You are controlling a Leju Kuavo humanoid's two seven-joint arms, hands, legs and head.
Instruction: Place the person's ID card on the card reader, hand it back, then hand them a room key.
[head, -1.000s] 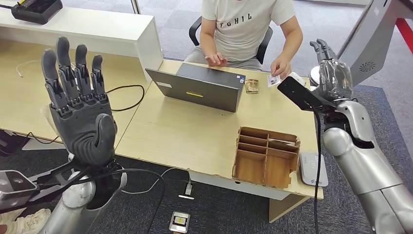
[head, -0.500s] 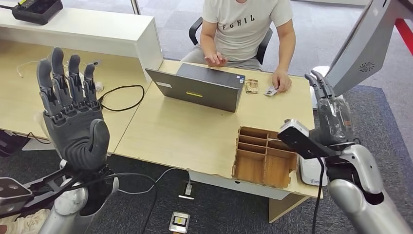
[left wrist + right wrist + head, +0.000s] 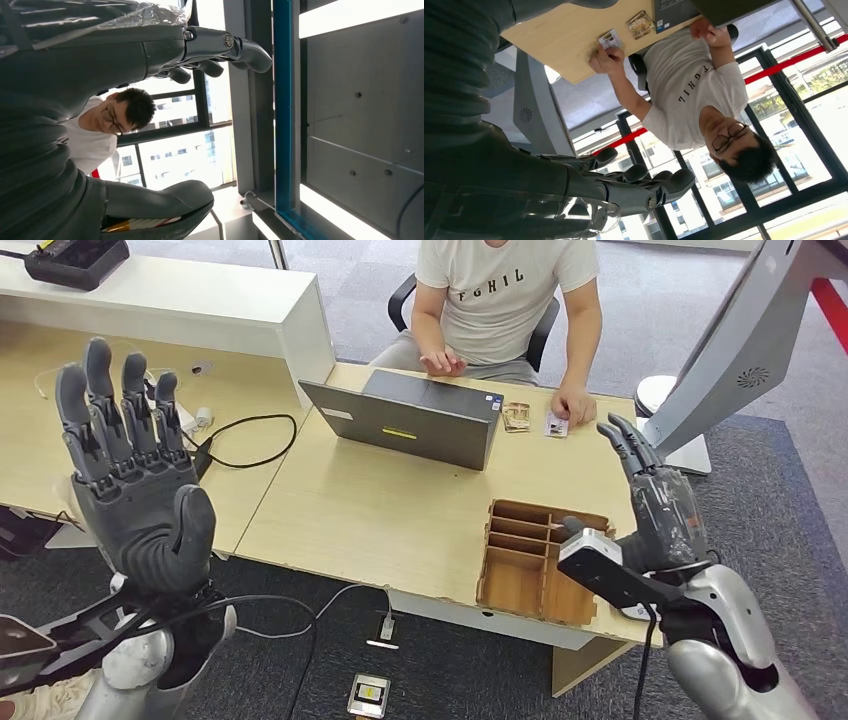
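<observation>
1. Grey carpet surrounds a pale wooden surface (image 3: 400, 515) in the head view; a person in a white T-shirt (image 3: 505, 285) sits at its far side behind an open laptop (image 3: 415, 420).
2. Head view: the ID card (image 3: 556, 424) lies flat on the surface at the far edge, under the fingertips of the person's hand (image 3: 574, 406), just beside a small brown packet (image 3: 517, 417). A wooden compartment tray (image 3: 545, 560) stands near the front edge, and the white card reader (image 3: 632, 612) is mostly hidden behind the right arm's camera block, so its top cannot be checked.
3. Head view: the left robot hand (image 3: 135, 475) is raised, upright, fingers straight and spread, holding nothing. The right robot hand (image 3: 655, 505) is raised above the tray's right side, fingers extended and apart, also empty, well apart from the card.
4. Left wrist view: the left robot hand's fingers are extended against ceiling and windows, with nothing between them and the thumb.
5. Right wrist view: the right robot hand's fingers are stretched out and empty; the card rests on the surface at the person's fingers.
6. Judgement: with the card at the person and both robot hands empty, either the first pickup or the room-key handover is due; I cannot tell which. No room key is identifiable; it may sit in the tray.
</observation>
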